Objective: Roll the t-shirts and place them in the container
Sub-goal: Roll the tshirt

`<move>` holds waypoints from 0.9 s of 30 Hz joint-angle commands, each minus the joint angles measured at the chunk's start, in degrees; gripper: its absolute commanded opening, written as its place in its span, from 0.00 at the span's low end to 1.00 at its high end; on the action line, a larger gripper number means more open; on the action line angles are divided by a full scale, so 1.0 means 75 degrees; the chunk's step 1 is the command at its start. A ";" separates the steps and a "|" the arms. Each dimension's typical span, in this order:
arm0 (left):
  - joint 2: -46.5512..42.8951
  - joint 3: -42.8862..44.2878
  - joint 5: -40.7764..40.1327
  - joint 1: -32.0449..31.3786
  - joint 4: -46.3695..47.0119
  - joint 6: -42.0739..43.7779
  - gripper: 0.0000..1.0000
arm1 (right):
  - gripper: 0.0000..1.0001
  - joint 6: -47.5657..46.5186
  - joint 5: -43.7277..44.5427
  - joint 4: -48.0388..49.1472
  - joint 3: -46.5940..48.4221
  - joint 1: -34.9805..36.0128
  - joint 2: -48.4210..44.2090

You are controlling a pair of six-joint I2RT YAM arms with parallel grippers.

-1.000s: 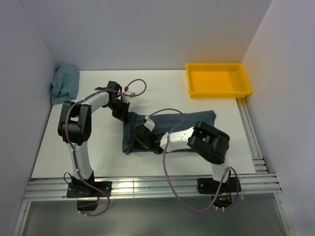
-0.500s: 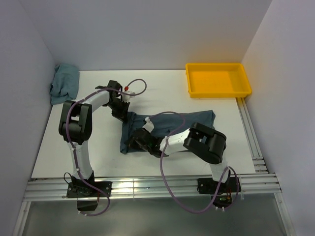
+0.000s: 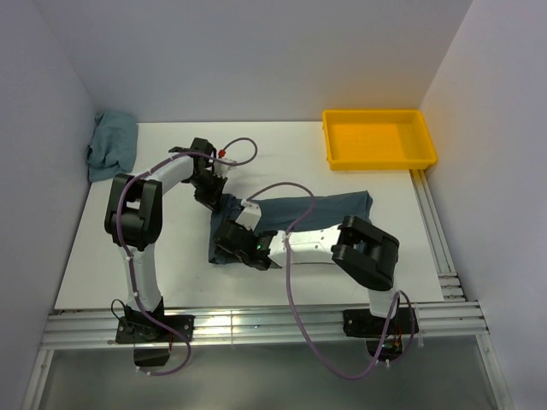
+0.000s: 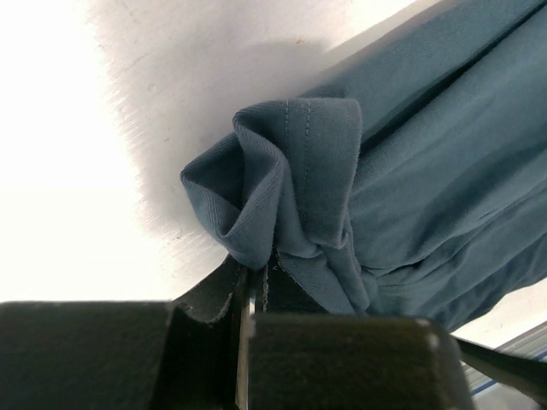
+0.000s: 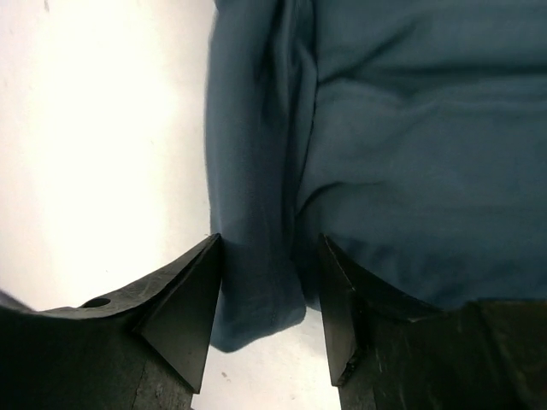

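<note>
Your left gripper [image 4: 252, 286] was closed tight on a corner of the t-shirt [image 4: 427, 171], and the hem stood up in a crumpled fold just in front of its fingertips. The rest of the shirt lay flat on the table [image 3: 128, 256] as a long folded band that stretched away from that gripper to its far side.

Your right gripper [image 5: 269, 243] stood with its fingers apart, low over the near corner of the same end. One narrow edge fold ran between the fingers and touched neither of them clearly, and the wide body of the shirt lay ahead of them and to one side.

I think the main danger was an uneven start of the roll. The left grip had only a small bunch of cloth, so a strong pull could have drawn it out of the fingers or dragged the whole band across the table. If you had closed the right gripper where it stood, it would probably have taken only that thin fold, and the lower layers would have stayed behind, giving a crooked roll. The cable [image 3: 286, 192] of the right arm arched over the shirt and could have caught the cloth.
</note>
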 commanded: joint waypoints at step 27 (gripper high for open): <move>0.0128 0.0349 -0.0768 -0.0039 -0.0257 0.0190 0.00 | 0.46 -0.1607 0.2013 -0.3475 0.4963 -0.0136 0.2516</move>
